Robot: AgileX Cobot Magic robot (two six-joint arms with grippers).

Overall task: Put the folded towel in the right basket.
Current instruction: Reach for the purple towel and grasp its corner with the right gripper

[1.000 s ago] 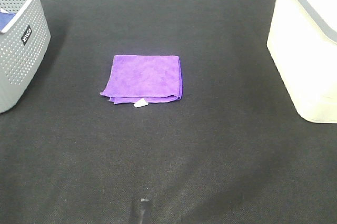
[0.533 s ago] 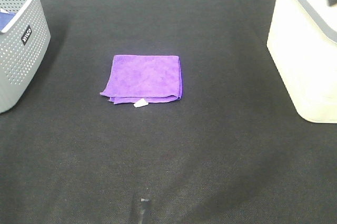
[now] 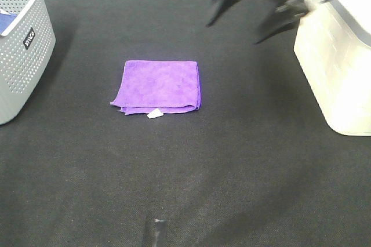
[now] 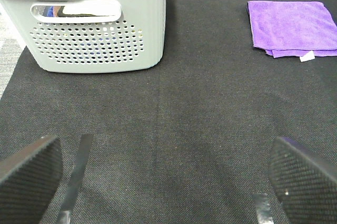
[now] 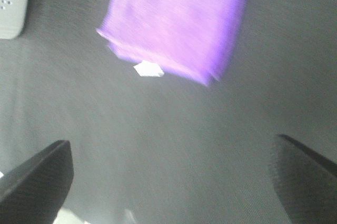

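A folded purple towel (image 3: pixel 157 85) with a small white tag lies flat on the dark mat at the centre. It also shows in the left wrist view (image 4: pixel 292 27) and, blurred, in the right wrist view (image 5: pixel 176 21). The white right basket (image 3: pixel 339 50) stands at the right edge. My right gripper (image 3: pixel 252 24) hangs open and blurred in the air at the upper right, between the towel and the white basket, holding nothing. My left gripper (image 4: pixel 168 169) is open and empty, well above the mat near the grey basket; it is out of the high view.
A grey perforated basket (image 3: pixel 20 44) stands at the far left, with something blue inside; it shows at the upper left of the left wrist view (image 4: pixel 95 24). A small dark stub (image 3: pixel 157 229) sits at the mat's front edge.
My right gripper has swung into the high view from the upper right and now hangs over the mat past the towel. The towel has not moved.
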